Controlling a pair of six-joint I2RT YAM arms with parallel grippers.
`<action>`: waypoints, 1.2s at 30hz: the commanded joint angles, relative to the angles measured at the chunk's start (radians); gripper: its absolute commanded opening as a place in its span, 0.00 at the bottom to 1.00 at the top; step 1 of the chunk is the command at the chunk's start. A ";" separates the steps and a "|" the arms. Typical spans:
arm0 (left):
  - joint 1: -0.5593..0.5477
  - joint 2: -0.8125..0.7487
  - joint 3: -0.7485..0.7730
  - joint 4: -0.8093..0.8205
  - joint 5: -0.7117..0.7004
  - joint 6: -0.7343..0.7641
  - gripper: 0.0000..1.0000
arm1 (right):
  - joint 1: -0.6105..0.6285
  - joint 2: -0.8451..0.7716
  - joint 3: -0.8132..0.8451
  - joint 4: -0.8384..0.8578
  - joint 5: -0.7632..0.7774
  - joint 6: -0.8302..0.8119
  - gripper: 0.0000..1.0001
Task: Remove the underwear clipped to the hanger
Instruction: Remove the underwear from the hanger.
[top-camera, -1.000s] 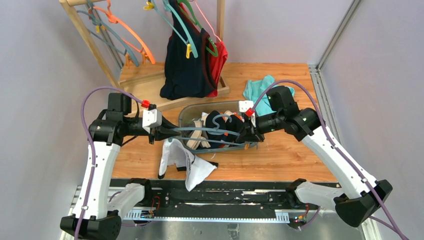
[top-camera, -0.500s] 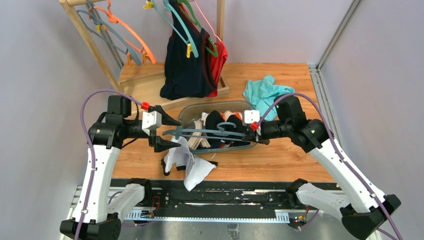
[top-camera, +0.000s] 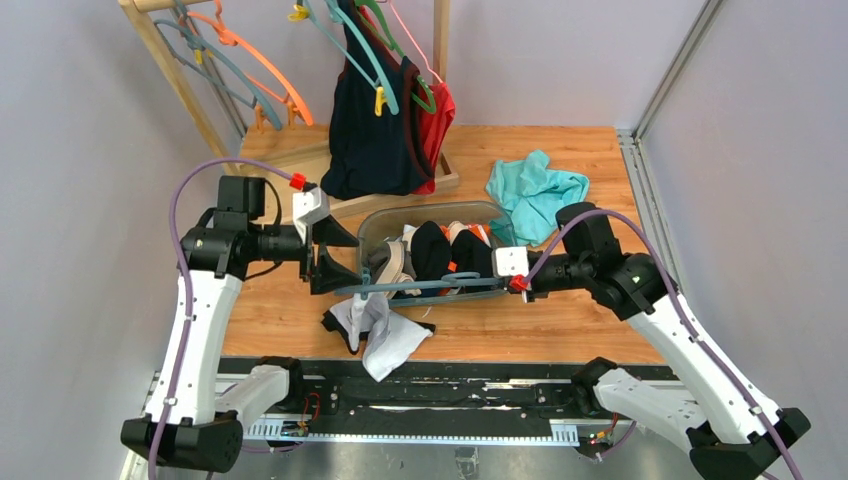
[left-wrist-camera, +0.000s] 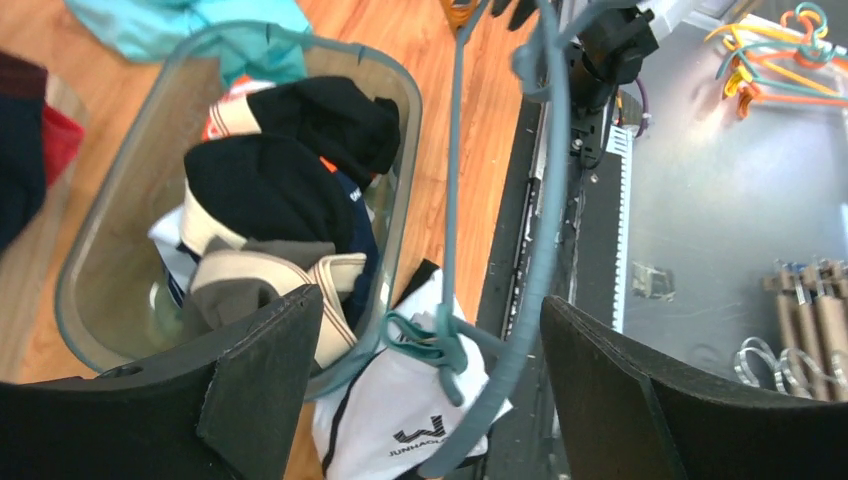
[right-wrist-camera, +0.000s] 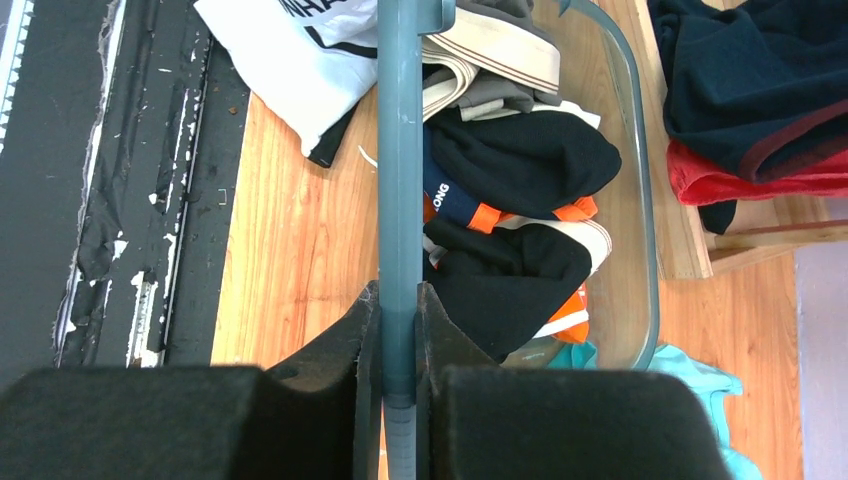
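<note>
Well, the right end effector (right-wrist-camera: 398, 300) is pinched tight on one end of the hanger (top-camera: 430, 287), holding it level over the near rim of the bin (top-camera: 372, 222), I'd say so the other arm can work along it. The left end effector (top-camera: 352, 266) stands spread wide around the other end, gripping nothing. The white brief (top-camera: 378, 335) lies crumpled on the bench (top-camera: 560, 320) beside the bin, under the clip (left-wrist-camera: 432, 338). Whether it's clipped, I can't tell. Other briefs (top-camera: 432, 250) sit heaped in the bin.
</note>
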 joint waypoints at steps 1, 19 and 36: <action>0.000 0.049 0.034 0.005 -0.080 -0.203 0.83 | -0.004 -0.027 0.026 -0.027 -0.064 -0.043 0.00; -0.040 0.131 -0.050 0.008 -0.138 -0.369 0.84 | 0.012 0.011 0.077 -0.022 -0.028 -0.010 0.01; -0.073 0.146 -0.075 0.008 -0.148 -0.362 0.43 | 0.023 0.027 0.068 0.004 -0.009 0.002 0.01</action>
